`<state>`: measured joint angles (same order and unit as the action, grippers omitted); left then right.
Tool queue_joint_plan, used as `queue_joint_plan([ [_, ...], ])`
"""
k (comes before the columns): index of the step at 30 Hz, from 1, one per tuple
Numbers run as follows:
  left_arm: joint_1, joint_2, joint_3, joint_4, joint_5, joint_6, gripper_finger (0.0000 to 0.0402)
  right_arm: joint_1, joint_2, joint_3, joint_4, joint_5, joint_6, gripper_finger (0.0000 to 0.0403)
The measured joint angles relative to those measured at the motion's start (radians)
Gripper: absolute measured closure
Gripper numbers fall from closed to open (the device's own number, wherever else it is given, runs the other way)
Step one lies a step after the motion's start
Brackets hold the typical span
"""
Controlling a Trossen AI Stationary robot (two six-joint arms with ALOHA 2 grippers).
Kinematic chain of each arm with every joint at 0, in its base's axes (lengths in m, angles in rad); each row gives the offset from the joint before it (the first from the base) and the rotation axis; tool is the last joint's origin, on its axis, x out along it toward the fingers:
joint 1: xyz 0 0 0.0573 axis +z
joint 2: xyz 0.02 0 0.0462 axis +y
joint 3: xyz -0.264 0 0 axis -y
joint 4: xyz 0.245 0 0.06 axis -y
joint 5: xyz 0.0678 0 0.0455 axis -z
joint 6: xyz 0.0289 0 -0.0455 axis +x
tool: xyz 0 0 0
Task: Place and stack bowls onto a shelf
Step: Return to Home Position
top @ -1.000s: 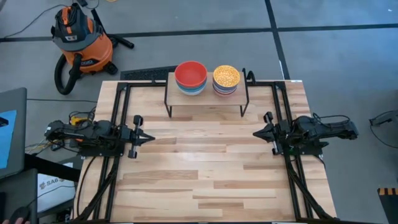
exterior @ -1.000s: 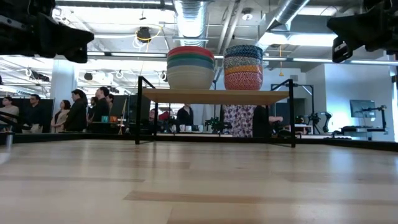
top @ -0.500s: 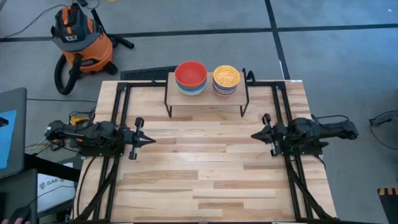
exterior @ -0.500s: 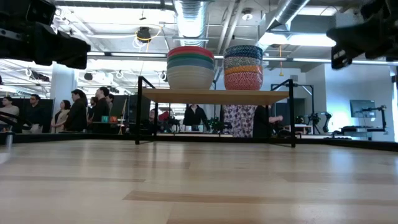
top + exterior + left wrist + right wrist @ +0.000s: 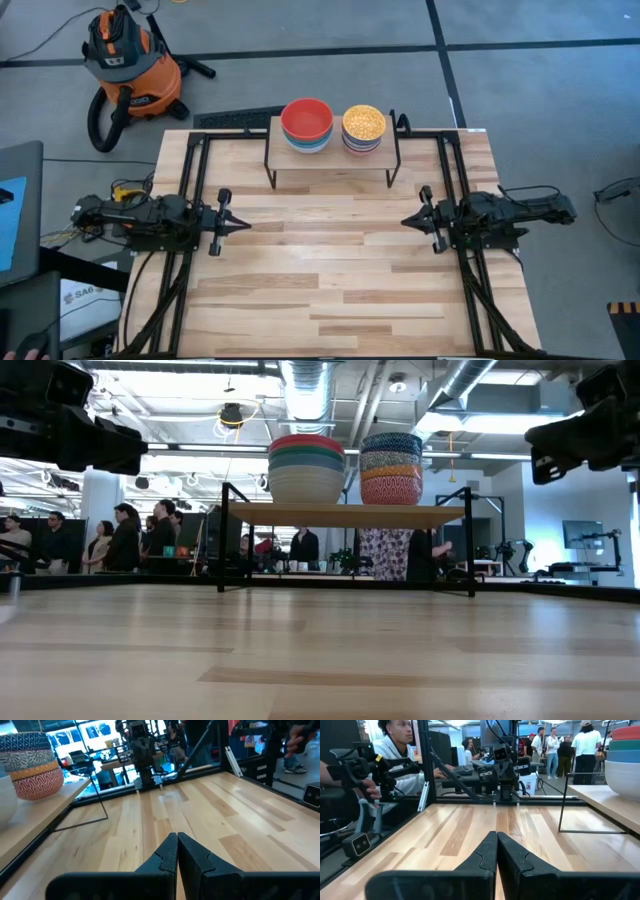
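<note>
Right tool point(image 5: 404, 220) has crept slightly toward the table point(image 5: 330, 280) centre in the last second and the left tool point(image 5: 247, 225) barely shifted. Both are closed, empty, parked at the sides. The bowls point(image 5: 306, 122) sit in two stacks on the shelf point(image 5: 345, 515) at the far edge, so stacking looks done. Bare wood between the tools, shelf legs well apart from both.

High view looks straight down, low view level across the table — both share the shelf point(image 5: 331, 156).
</note>
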<state>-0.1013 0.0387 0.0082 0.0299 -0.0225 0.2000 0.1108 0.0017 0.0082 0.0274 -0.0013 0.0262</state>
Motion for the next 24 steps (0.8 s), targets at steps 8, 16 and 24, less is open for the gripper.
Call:
queue_joint_plan([
  [8, 0.004, 0.0, -0.001, -0.002, 0.011, -0.037, 0.0401, -0.003, 0.0, 0.0, -0.007, 0.001, -0.001, 0.0368],
  [16, 0.004, 0.0, -0.001, -0.002, 0.011, -0.038, 0.0401, -0.002, 0.0, -0.001, -0.009, 0.001, -0.001, 0.0368],
  [24, 0.004, 0.0, -0.001, -0.002, 0.011, -0.039, 0.0401, -0.002, 0.0, -0.002, -0.011, 0.001, 0.0, 0.0368],
])
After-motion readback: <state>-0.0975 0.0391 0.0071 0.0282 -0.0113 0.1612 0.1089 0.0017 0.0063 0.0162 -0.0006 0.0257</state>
